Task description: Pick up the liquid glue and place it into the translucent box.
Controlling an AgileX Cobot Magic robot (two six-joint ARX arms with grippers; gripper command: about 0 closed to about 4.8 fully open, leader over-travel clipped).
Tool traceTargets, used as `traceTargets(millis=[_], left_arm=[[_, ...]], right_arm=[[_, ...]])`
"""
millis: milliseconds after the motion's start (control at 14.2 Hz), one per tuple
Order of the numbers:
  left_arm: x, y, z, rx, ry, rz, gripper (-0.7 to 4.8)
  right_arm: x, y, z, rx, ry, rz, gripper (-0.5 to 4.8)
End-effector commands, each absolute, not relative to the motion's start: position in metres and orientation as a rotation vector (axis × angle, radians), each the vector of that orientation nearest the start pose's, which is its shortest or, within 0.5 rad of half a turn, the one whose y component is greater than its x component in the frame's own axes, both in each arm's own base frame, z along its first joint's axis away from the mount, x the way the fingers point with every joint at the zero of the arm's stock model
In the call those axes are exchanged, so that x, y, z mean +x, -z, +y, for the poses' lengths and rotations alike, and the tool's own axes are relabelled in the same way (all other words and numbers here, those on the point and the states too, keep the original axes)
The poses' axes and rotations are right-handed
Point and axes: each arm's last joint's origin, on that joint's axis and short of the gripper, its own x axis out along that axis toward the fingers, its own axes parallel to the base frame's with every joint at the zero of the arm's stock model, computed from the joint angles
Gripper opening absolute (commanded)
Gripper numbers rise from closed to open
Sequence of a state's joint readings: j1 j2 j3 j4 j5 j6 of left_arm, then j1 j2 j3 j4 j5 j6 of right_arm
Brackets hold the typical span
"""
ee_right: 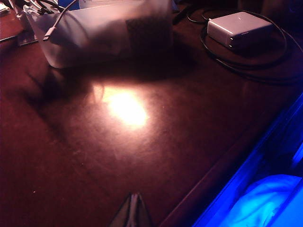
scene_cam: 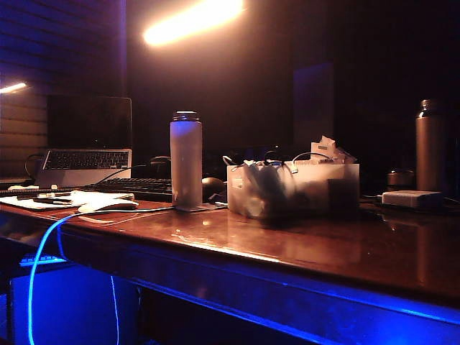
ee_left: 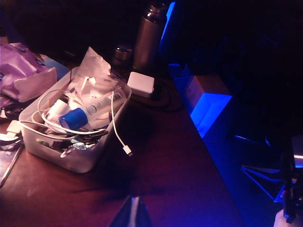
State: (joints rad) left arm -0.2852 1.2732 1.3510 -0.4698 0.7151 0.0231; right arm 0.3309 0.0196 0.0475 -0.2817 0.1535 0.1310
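Lying inside translucent box [ee_left: 78,142]: liquid glue [ee_left: 87,113], blue cap toward 7 o'clock, long axis 7-to-1. Left gripper [ee_left: 135,210] nearer, glue at its 11 o'clock; jaws together. Right gripper [ee_right: 135,208] over bare bench [ee_right: 142,156], jaws together, empty.

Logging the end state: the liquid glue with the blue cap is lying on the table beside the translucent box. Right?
Not quite. The left wrist view shows the liquid glue lying inside the translucent box, among cables and papers, not beside it on the table.
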Motion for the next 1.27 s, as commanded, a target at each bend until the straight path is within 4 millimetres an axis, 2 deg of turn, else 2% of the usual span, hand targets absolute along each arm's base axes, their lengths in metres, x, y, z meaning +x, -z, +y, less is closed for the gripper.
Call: traceTargets(millis=[70,493,704,915,1056,1267], left_arm=[[0.248,-0.403,-0.092,-0.061,0.996,0.372,-0.05],[0.248,-0.404,-0.092,-0.053,0.988,0.362,-0.06],[0.254,-0.413,-0.09,-0.006,0.833,0.258,-0.05],[0.244,-0.411,-0.081,0.056,0.658,0.266,-0.06],[0.228,-0.399,-0.064,0.053,0.56,0.267,-0.06],[0.197,-0.359,-0.034,-0.004,0.446,0.227,-0.06]], right_arm=[[0.089,-0.151,0.026,0.073,-0.158,0.258,0.0],[0.089,-0.151,0.026,0.073,-0.158,0.258,0.0],[0.089,-0.151,0.026,0.073,-0.158,0.257,0.0],[0.089,-0.151,0.026,0.073,-0.158,0.257,0.0],[0.089,-0.151,0.026,0.073,-0.158,0.257,0.0],[0.089,-0.151,0.026,0.073,-0.158,0.257,0.0]])
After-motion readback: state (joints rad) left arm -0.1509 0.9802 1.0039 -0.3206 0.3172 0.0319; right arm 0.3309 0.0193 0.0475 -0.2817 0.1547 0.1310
